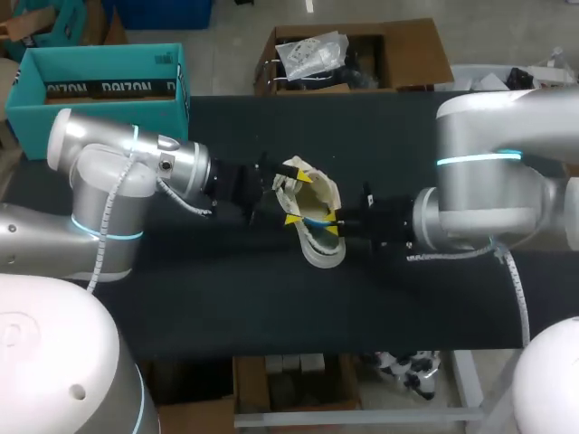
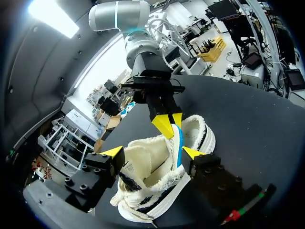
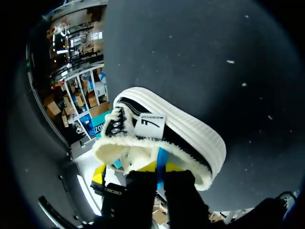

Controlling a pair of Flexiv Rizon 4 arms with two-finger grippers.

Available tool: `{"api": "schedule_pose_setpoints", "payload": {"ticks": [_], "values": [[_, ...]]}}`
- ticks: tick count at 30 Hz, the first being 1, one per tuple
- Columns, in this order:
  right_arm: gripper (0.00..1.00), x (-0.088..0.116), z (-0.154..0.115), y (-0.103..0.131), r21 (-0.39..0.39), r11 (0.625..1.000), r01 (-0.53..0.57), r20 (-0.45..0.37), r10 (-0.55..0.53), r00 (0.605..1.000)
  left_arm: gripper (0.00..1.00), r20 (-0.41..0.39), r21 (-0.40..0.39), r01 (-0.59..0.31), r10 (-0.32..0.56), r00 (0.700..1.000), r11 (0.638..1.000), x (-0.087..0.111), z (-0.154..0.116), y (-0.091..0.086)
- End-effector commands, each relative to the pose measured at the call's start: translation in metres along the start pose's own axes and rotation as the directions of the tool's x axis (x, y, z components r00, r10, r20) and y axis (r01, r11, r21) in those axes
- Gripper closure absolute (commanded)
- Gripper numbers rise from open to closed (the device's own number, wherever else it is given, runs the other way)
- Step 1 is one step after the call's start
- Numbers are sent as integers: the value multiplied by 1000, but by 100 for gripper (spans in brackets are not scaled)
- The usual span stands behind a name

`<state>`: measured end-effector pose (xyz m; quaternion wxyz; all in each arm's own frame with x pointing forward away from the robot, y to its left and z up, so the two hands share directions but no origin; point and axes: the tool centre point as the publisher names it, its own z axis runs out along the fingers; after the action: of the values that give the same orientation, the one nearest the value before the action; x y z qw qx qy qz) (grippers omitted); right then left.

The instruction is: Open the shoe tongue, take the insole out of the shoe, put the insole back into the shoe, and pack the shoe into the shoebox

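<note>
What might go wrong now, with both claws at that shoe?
The right gripper pinches only an edge of the blue insole, so the insole might slip free. It may also catch on the fuzzy collar and drag the shoe. The left gripper is letting go of the shoe, so a drag could twist it.

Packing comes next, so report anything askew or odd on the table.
The shoe sits upright on its sole, but the blue insole sticks up out of its opening, pinched by the right gripper. Nothing looks spilled or damaged.
</note>
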<state>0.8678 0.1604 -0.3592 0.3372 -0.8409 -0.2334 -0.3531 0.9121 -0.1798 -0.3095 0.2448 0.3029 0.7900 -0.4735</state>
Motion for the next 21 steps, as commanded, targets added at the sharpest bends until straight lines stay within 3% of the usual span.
{"api": "schedule_pose_setpoints", "payload": {"ticks": [1,12,13,14,15,21], "values": [[100,-3,4,-3,-71,997,7,154,4,988,0,-34,-31,43,-44,998,999,-5,-33,-15],[100,-31,12,-4,-113,994,-10,239,37,970,0,2,-68,103,-103,995,992,-8,-63,-22],[89,-31,11,-5,-112,994,-11,237,38,971,0,3,-70,105,-105,994,992,-7,-63,-22],[70,-31,9,-6,-113,993,-14,234,40,972,0,5,-69,107,-107,994,992,-6,-65,-22],[61,-30,6,-8,-113,993,-15,221,40,974,0,6,-75,111,-110,994,991,-5,-65,-21],[56,-15,-26,-23,-130,991,20,165,2,986,0,24,-92,126,-124,992,988,-2,-73,-20]]}}
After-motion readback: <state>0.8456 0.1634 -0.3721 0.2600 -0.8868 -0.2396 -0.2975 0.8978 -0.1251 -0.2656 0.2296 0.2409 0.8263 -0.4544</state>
